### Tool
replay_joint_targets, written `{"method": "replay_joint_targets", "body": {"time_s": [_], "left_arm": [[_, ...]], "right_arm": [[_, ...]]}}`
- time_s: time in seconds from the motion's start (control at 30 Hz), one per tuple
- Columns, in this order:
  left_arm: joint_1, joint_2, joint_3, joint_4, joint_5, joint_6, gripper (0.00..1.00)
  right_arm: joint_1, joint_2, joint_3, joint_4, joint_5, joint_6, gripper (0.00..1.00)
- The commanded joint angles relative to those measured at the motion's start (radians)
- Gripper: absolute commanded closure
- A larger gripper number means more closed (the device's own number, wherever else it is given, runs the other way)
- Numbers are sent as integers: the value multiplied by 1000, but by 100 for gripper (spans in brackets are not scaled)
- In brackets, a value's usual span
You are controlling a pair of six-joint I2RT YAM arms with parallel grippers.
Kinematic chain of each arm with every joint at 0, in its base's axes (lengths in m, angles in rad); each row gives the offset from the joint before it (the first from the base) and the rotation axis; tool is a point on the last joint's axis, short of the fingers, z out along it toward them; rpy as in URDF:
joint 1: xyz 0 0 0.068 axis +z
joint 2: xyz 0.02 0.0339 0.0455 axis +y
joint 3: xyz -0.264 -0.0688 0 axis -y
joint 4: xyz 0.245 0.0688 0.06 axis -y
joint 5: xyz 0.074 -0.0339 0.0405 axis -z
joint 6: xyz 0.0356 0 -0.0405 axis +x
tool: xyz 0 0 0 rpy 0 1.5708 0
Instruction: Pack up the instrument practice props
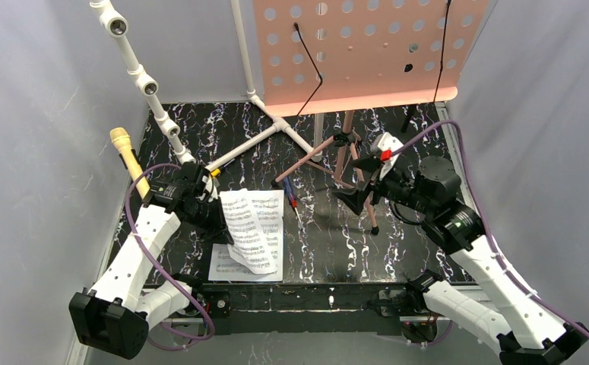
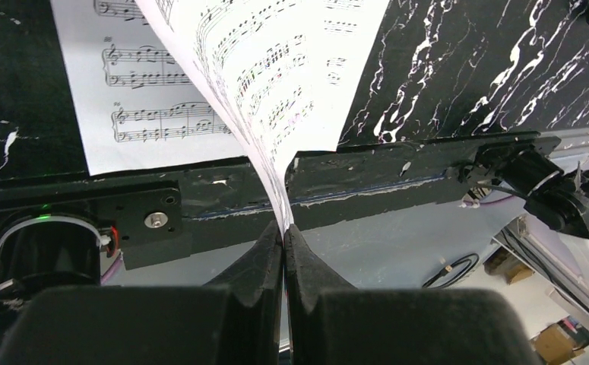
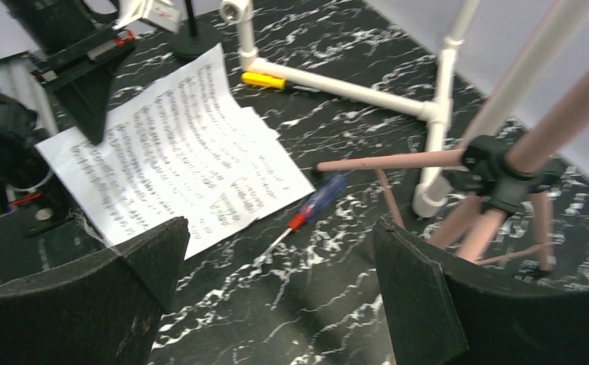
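Note:
My left gripper [image 1: 216, 220] [image 2: 285, 228] is shut on the edge of a white sheet-music page [image 2: 276, 76] and holds it curled up above the other pages [image 1: 264, 220] [image 3: 177, 144] that lie flat on the black marbled table. My right gripper [image 1: 358, 199] [image 3: 280, 228] is open and empty well above the table, beside the copper tripod legs [image 1: 344, 156] [image 3: 496, 171]. The pink perforated music board [image 1: 359, 53] stands above them at the back. A yellow microphone [image 1: 129, 160] sticks up at the far left. A black round-based pole [image 3: 194, 38] stands near the left gripper. The grey-headed microphone is not visible.
A white plastic pipe frame [image 1: 264, 137] [image 3: 352, 87] crosses the back left of the table. A blue and red screwdriver [image 1: 289, 194] [image 3: 318, 201] lies between the pages and the tripod. A small yellow screwdriver [image 3: 264, 80] lies by the pipe. Grey walls close both sides.

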Motion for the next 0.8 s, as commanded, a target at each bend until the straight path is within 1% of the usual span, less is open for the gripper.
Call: {"method": "replay_joint_targets", "body": {"time_s": [0.0,0.27,0.5,0.67,0.77], "left_arm": [[-35,0,-28,37,87,20,100],[-169,14,-19,54,76,17,100],[-190,-2,-23,53,62,39,100],[-190,8,-51,50,-46,45,100],[-189,30,-63,44,-143,38,100]], "right_arm": [[3,45,-24,73,-122,62,1],[11,84,-43,100,-136,72,1],[16,97,-53,93,-129,60,1],[19,108,-53,88,-119,50,1],[19,112,-57,84,-110,40,1]]}}
